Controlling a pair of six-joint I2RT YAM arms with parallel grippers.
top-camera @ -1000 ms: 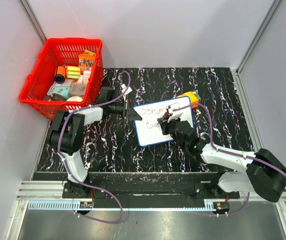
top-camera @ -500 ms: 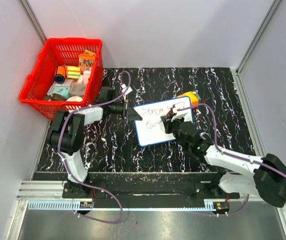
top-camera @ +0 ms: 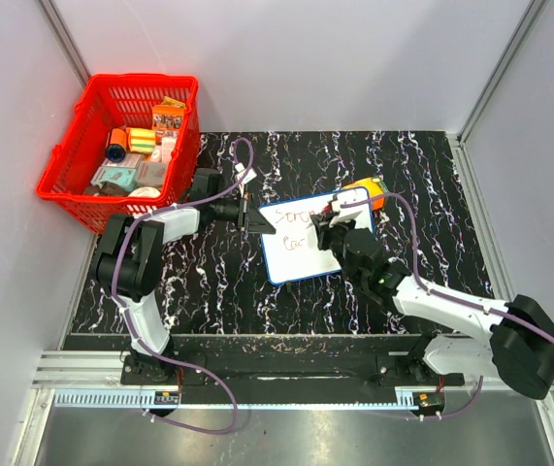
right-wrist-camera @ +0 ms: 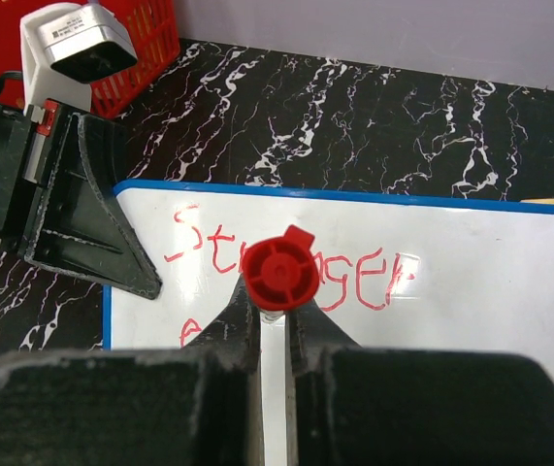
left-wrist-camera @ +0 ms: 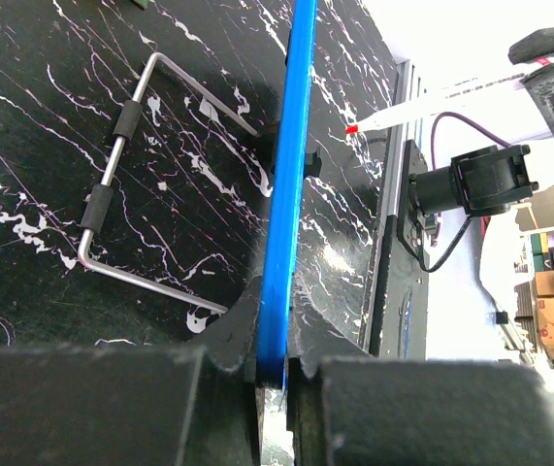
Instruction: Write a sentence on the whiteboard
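Note:
The whiteboard (top-camera: 296,254), white with a blue frame, lies tilted on the black marbled table. Red handwriting, the sentence (top-camera: 294,214), runs along its top, and a second line (top-camera: 291,243) starts below. My left gripper (top-camera: 260,222) is shut on the board's left edge; in the left wrist view the blue frame (left-wrist-camera: 289,175) sits clamped between the jaws of the left gripper (left-wrist-camera: 275,364). My right gripper (top-camera: 331,229) hovers over the board's right half, shut on a red-capped marker (right-wrist-camera: 278,270). Under that marker the red word (right-wrist-camera: 359,280) shows on the whiteboard (right-wrist-camera: 480,311). The marker's tip (left-wrist-camera: 352,127) stands just off the board's face.
A red basket (top-camera: 73,160) full of small packages stands at the far left. An orange box (top-camera: 372,188) lies just beyond the board's far right corner. A bent wire stand (left-wrist-camera: 112,194) lies on the table by the board's frame. Grey walls close in both sides.
My right gripper has shifted a little to the right and away across the board with the marker. The left gripper and the board have stayed put.

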